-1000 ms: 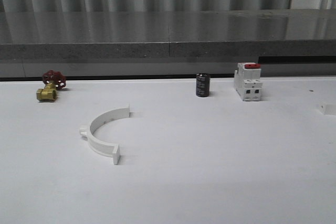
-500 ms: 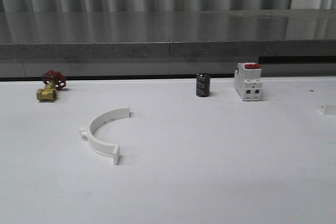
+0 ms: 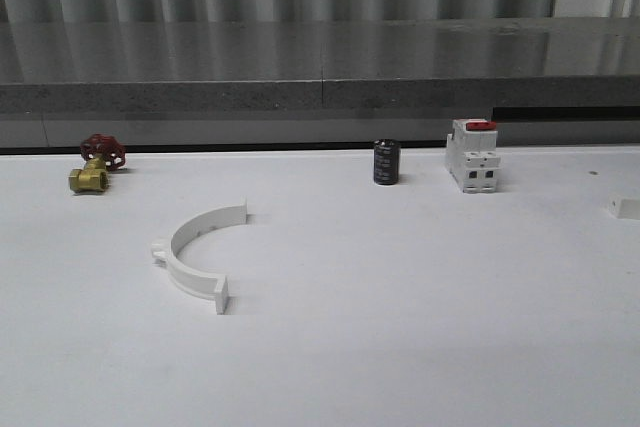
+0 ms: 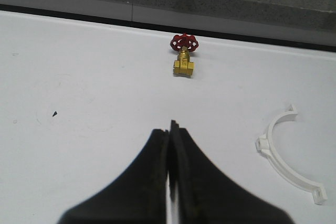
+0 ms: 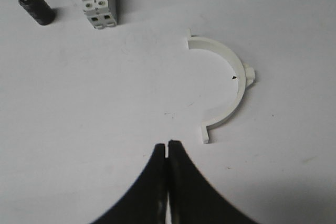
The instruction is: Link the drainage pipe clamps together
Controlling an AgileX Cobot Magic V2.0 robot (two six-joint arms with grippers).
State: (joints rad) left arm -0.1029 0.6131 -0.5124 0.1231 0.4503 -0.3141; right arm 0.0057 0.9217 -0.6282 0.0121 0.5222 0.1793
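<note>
white plastic, 1 half-ring clamp (image 3: 195, 254) lies flat on your table (image 3: 420, 327), left of centre in the front view, touched by nothing. the second clamp (image 5: 226, 88) lies just ahead of your right gripper (image 5: 167, 145), whose fingers are clenched on nothing. your left gripper (image 4: 170, 129) is likewise pressed closed and empty. farther back stand a brass valve with a red handwheel (image 3: 96, 164), a black cylinder (image 3: 387, 162) and a white breaker (image 3: 473, 155).

Print on the black cylinder (image 3: 387, 162) seems too blurred to read.
</note>
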